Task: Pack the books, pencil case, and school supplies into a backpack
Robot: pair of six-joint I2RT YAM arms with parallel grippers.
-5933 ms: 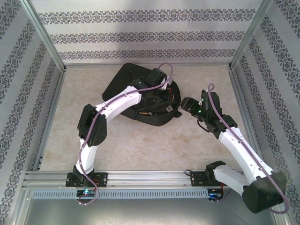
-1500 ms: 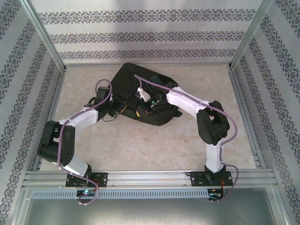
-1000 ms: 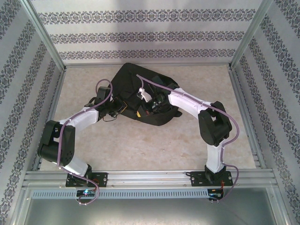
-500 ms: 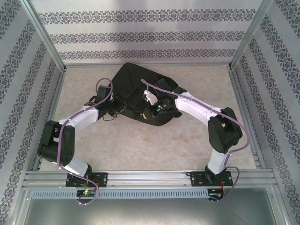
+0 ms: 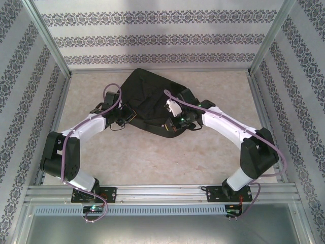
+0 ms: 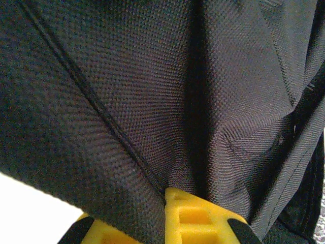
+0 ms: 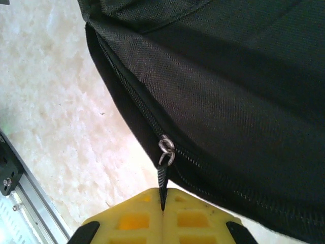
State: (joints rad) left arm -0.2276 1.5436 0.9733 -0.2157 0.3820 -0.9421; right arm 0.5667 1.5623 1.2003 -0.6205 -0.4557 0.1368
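Where the black backpack lies flat on the pale worktop, its zip runs along the near edge. The right pincer is pressed together on the zip pull, a dark strap hanging from a metal ring, at the backpack's near right corner. At the backpack's left side, the left pincer pinches a fold of its woven cloth.
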